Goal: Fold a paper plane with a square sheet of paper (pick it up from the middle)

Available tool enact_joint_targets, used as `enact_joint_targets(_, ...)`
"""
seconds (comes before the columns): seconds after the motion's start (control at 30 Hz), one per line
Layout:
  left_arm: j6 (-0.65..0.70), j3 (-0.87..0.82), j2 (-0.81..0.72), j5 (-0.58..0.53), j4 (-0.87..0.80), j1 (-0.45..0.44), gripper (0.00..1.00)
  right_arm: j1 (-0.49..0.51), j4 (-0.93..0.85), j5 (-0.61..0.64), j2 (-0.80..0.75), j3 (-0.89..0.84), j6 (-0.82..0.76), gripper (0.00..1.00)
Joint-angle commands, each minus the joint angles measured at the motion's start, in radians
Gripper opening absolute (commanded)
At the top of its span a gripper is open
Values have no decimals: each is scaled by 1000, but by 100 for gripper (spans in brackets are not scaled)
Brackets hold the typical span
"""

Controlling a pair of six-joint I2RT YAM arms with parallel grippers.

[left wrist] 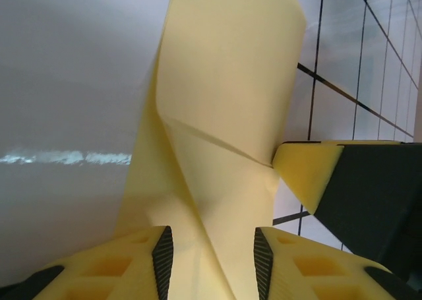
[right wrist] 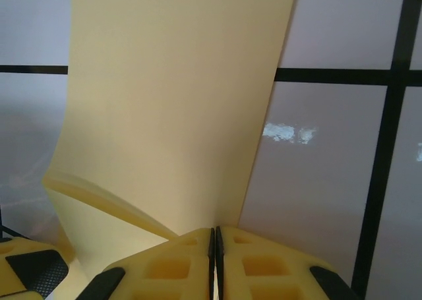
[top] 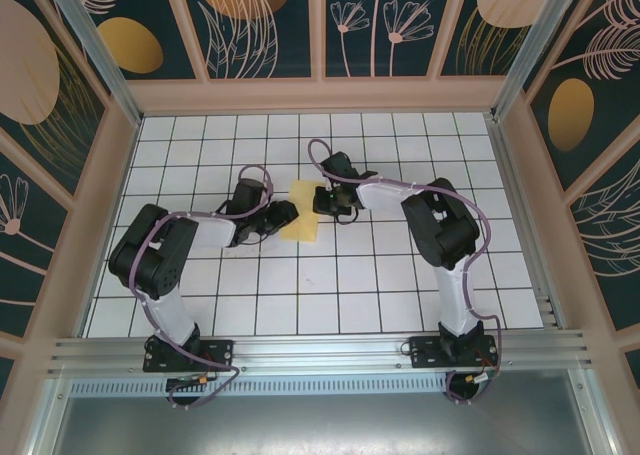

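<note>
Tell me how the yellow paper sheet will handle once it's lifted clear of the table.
Probably floppy: the sheet curls and twists between the left gripper's open jaws. Likely very light: the right gripper, jaws shut on one edge, seems enough to hold it raised. It seems easily creased; a sharp fold line already runs across it.

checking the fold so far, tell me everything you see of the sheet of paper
The sheet of paper is thin, pale yellow and plain, partly folded, with one slanting crease and a flap curling up. It is near the middle of the table. The right jaws are shut on one edge; the left jaws stand apart around another part.
</note>
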Motion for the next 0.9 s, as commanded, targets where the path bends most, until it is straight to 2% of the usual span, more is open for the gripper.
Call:
enact_joint_targets(0.0, 15, 32, 22, 21, 31, -5, 38, -10, 1, -9, 18, -25, 6, 14)
enact_joint_targets(0.13, 22, 51, 37, 10, 24, -5, 37, -12, 5, -14, 18, -31, 9, 14)
enact_joint_targets(0.37, 34, 66, 51, -42, -23, -5, 43, -13, 7, -16, 17, -34, 9, 14)
enact_joint_targets(0.87, 34, 97, 89, -24, -1, -5, 38, -16, 10, -24, 17, -44, 10, 13)
